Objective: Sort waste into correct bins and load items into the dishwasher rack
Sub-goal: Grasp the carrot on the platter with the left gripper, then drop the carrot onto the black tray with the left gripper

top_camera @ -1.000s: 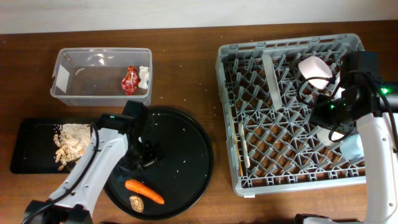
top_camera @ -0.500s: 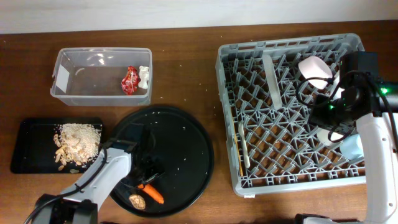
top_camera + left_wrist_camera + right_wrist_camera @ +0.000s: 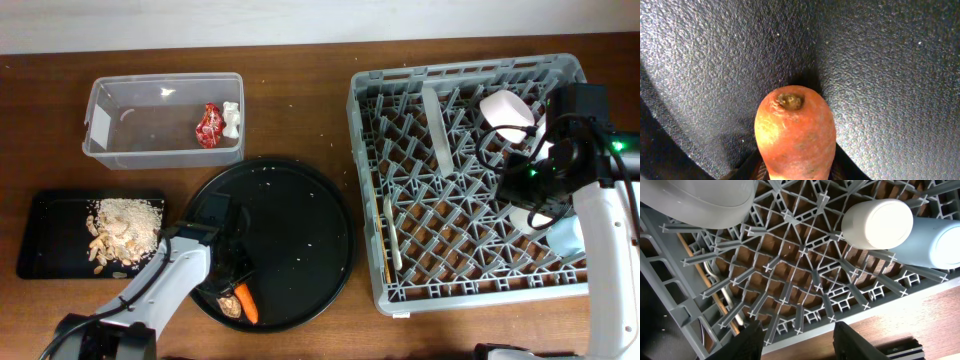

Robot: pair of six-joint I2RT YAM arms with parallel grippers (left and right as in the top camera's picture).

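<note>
An orange carrot (image 3: 246,304) lies at the near edge of the round black tray (image 3: 300,235). My left gripper (image 3: 238,292) is shut on it, and in the left wrist view the carrot (image 3: 795,132) fills the gap between the dark fingers, stub end forward. My right gripper (image 3: 802,342) hangs open and holds nothing over the dishwasher rack (image 3: 362,150). The rack holds a white bowl (image 3: 507,112), an upright plate (image 3: 435,125), a fork (image 3: 392,232), a white cup (image 3: 877,224) and a light blue cup (image 3: 935,242).
The clear tub (image 3: 105,150) at the back left holds the red wrapper (image 3: 209,126) and the white scrap (image 3: 232,120). The shallow black tray (image 3: 45,235) holds the beige crumbs (image 3: 120,228). A brown bit (image 3: 229,308) lies beside the carrot. A wooden stick (image 3: 385,265) lies in the rack.
My left gripper dropped onto the carrot and closed on it. The carrot turned from lying crosswise to pointing at the table's front, and the round tray slid slightly right. The right arm stayed still.
</note>
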